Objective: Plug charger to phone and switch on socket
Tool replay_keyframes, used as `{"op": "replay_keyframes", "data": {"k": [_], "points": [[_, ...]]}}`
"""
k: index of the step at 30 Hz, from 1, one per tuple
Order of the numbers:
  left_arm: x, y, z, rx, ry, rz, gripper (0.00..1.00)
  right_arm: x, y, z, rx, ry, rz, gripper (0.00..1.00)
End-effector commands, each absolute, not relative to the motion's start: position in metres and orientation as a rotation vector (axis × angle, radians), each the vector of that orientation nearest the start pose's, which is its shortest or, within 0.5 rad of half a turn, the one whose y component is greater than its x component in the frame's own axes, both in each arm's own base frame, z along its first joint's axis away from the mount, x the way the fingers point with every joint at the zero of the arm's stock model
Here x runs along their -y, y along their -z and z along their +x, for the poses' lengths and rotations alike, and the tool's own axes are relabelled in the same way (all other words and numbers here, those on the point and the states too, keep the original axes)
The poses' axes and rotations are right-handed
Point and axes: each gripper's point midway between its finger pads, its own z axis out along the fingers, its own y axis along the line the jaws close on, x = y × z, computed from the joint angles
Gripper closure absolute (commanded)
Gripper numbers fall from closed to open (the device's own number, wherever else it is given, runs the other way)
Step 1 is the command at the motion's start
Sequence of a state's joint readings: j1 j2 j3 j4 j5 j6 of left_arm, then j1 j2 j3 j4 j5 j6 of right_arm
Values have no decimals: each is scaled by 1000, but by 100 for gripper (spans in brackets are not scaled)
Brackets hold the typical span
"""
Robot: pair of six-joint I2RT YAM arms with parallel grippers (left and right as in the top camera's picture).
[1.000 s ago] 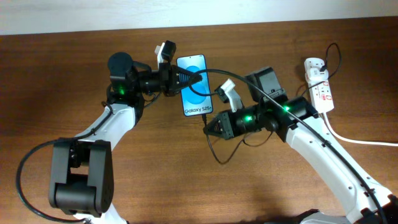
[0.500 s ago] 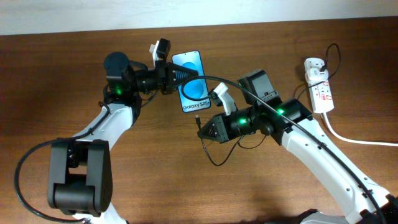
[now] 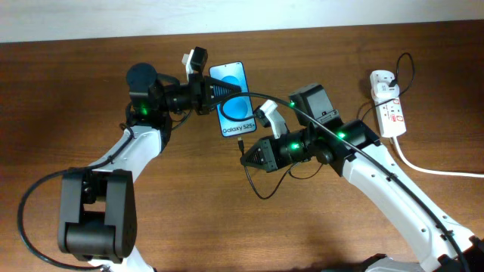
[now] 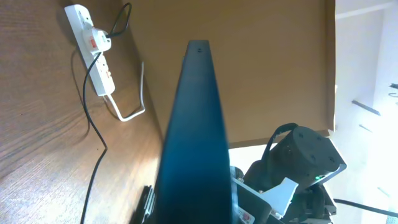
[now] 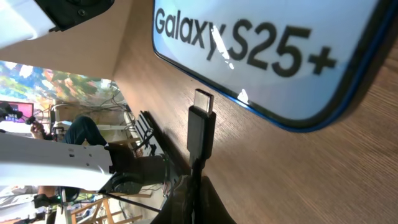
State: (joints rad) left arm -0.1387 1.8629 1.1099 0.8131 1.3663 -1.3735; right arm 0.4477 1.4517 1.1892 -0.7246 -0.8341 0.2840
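Observation:
The phone [image 3: 235,102], blue screen reading "Galaxy S25+", is held at its upper left edge by my left gripper [image 3: 218,90], which is shut on it. In the left wrist view the phone [image 4: 196,137] shows edge-on. My right gripper [image 3: 246,158] is shut on the charger's black connector tip [image 3: 240,143], just below the phone's bottom edge. In the right wrist view the connector [image 5: 200,121] points at the phone's bottom edge [image 5: 267,50], a small gap apart. The charger's cable [image 3: 261,193] loops below the right arm. The white socket [image 3: 388,106] lies at the far right, with a plug in it.
The socket's thick white cord [image 3: 435,170] runs off to the right edge. The socket [image 4: 93,53] and the black cable [image 4: 93,130] also show in the left wrist view. The wooden table [image 3: 227,227] ends at a pale wall at the back.
Since one second ago my left gripper has shifted the phone slightly up and left. My right gripper has moved left with the connector, to below the phone's bottom edge. Both have been still for the last half second.

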Motion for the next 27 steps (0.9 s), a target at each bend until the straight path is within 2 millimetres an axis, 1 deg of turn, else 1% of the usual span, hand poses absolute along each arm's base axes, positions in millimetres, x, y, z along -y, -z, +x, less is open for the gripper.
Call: {"op": "replay_keyframes", "data": {"k": [1, 6, 10, 16, 17, 19, 21, 25, 27], "points": [[224, -255, 395, -2034, 2052, 257, 100, -264, -227, 263, -2481, -1293, -579, 96], [224, -255, 393, -2037, 2057, 266, 100, -266, -231, 270, -2439, -1281, -589, 96], [224, -255, 393, -2038, 2057, 266, 100, -263, -227, 276, -2446, -1226, -570, 96], [225, -255, 387, -2050, 2075, 308, 100, -268, -239, 287, -2356, -1224, -596, 94], [225, -255, 387, -2050, 2075, 309, 100, -268, -239, 289, -2350, -1212, -593, 94], [225, -255, 385, -2047, 2073, 337, 100, -262, -233, 299, -2364, -1124, -556, 94], [225, -254, 381, -2053, 2082, 359, 100, -262, -234, 303, -2349, -1106, -557, 93], [225, -254, 373, -2063, 2100, 418, 100, -268, -250, 315, -2233, -1094, -605, 91], [225, -253, 371, -2067, 2107, 435, 100, -271, -256, 317, -2200, -1112, -610, 91]]}}
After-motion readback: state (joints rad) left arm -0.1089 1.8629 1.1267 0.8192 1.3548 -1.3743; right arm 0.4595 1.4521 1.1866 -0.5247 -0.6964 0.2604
